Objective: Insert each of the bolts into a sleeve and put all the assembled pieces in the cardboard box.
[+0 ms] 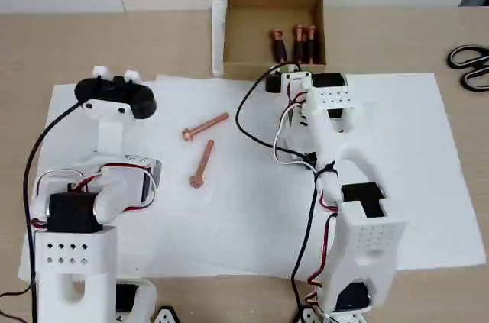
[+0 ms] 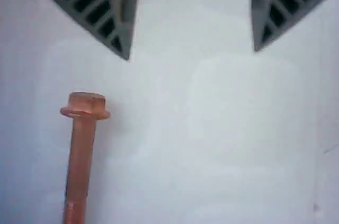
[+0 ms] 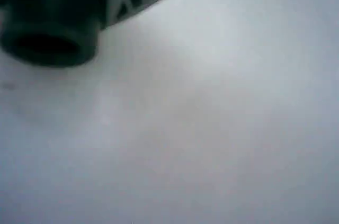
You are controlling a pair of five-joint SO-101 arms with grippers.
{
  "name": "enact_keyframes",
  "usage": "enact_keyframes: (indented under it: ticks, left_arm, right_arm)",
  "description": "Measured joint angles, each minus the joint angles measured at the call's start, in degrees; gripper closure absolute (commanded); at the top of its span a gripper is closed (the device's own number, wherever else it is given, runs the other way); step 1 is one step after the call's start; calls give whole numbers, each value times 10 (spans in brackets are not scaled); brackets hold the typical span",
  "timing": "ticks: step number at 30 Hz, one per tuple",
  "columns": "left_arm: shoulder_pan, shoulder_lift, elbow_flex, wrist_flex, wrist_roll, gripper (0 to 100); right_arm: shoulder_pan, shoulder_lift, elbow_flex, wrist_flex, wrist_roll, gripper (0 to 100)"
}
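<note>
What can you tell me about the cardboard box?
The cardboard box is brown, squarish and open on top, sitting flat just beyond the far edge of the white sheet. Three copper bolts in dark sleeves lie side by side near one side wall; the rest of its floor is bare.

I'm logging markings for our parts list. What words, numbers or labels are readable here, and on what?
None readable: the brown cardboard box, the copper-coloured bolts, the black plastic sleeve and the white paper sheet carry no legible print in any view.
</note>
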Motion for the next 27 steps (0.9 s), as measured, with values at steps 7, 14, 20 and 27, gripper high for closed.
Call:
enact_keyframes:
  ticks: [7,14,20,27]
  left_arm:
    - [0,0,0,0,0,857]
    - [0,0,0,0,0,858]
    - [0,0,0,0,0,858]
    - [0,0,0,0,0,857]
  right_arm:
    - [-5,12,-2,0,-2,829]
    - [-5,12,-3,4,-2,829]
    - [-5,15,-4,4,-2,926]
    - [3,15,-9,3,-1,996]
